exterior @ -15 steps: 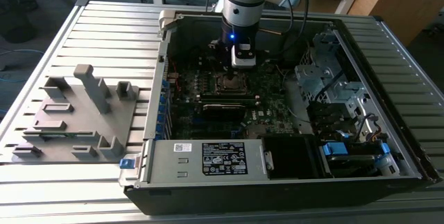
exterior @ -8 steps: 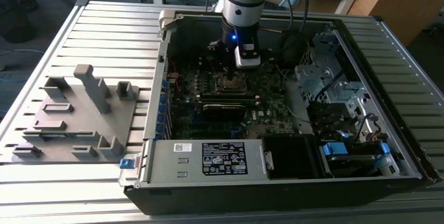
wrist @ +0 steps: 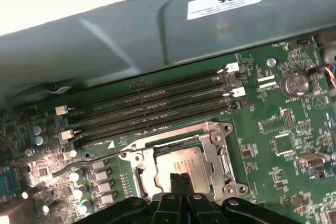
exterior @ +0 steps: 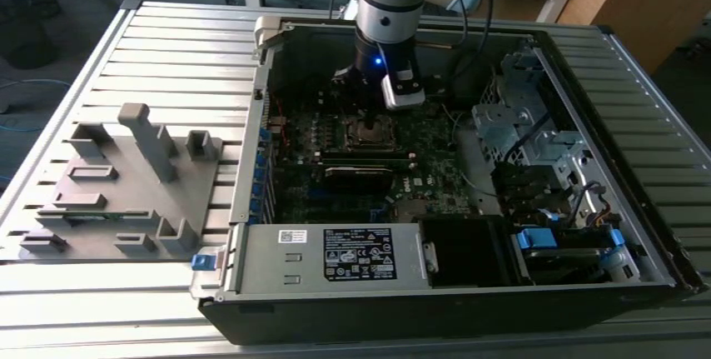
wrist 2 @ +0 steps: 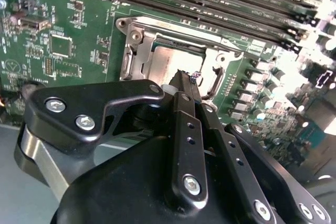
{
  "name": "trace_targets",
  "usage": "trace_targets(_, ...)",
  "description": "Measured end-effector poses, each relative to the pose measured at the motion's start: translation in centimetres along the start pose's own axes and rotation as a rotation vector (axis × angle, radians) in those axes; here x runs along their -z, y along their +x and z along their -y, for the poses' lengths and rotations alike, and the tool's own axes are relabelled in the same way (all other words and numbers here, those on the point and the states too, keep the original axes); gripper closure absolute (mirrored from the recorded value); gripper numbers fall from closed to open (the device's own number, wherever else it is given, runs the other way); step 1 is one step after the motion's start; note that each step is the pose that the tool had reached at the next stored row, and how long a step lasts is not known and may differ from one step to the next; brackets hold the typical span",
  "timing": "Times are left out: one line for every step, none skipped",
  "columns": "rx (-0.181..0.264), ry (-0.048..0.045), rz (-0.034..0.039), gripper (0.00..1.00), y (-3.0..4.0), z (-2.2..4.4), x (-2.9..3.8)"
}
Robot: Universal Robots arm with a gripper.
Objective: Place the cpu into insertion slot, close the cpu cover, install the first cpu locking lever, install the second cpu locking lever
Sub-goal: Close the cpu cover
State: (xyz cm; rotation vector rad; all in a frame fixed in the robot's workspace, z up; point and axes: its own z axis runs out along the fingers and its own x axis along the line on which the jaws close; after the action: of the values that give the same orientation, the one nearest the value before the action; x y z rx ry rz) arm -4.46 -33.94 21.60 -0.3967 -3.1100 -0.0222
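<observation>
The cpu (wrist: 181, 162) (wrist 2: 167, 60), a dull silver square, lies flat in the insertion slot (exterior: 374, 135) on the green motherboard. The cpu cover (wrist: 221, 153) (wrist 2: 219, 59), a silver frame with a central window, lies down around it. A thin metal locking lever (wrist: 100, 159) stretches out from the socket's corner along the board. My gripper (exterior: 371, 119) (wrist 2: 187, 77) (wrist: 180, 178) hovers right over the cpu. Its black fingers (wrist 2: 185, 129) are shut together with nothing visible between them.
Long black memory sticks (wrist: 152, 100) run beside the socket, next to the grey case wall (wrist: 157, 30). In the exterior view, the labelled power-supply box (exterior: 333, 255) sits at the case front, a metal drive cage (exterior: 522, 122) on the right, and a grey fixture plate (exterior: 122, 184) left of the case.
</observation>
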Motion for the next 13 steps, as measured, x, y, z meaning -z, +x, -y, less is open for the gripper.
trace_targets(0.011, -0.0014, 0.003, 0.9, 0.0, 0.0, -0.01)
trace_targets(0.022, -0.0028, 0.006, 0.9, 0.0, 0.0, -0.02)
trace_targets(0.035, -0.0042, 0.0095, 0.9, 0.0, 0.0, -0.04)
trace_targets(0.046, -0.0055, 0.0131, 0.9, 0.0, 0.0, -0.05)
trace_targets(0.058, -0.0067, 0.0169, 0.9, 0.0, 0.0, -0.06)
trace_targets(0.069, -0.0081, 0.0206, 0.9, 0.0, 0.0, -0.07)
trace_targets(0.08, -0.0094, 0.0241, 0.9, 0.0, 0.0, -0.08)
trace_targets(0.092, -0.0107, 0.0273, 0.9, 0.0, 0.0, -0.09)
trace_targets(0.105, -0.012, 0.0301, 0.9, 0.0, 0.0, -0.11)
trace_targets(0.117, -0.0128, 0.0321, 0.9, 0.0, 0.0, -0.13)
trace_targets(0.13, -0.0135, 0.0336, 0.9, 0.0, 0.0, -0.14)
trace_targets(0.135, -0.0134, 0.0338, 0.9, 0.0, 0.0, -0.14)
trace_targets(0.135, -0.0135, 0.0339, 0.9, 0.0, 0.01, -0.15)
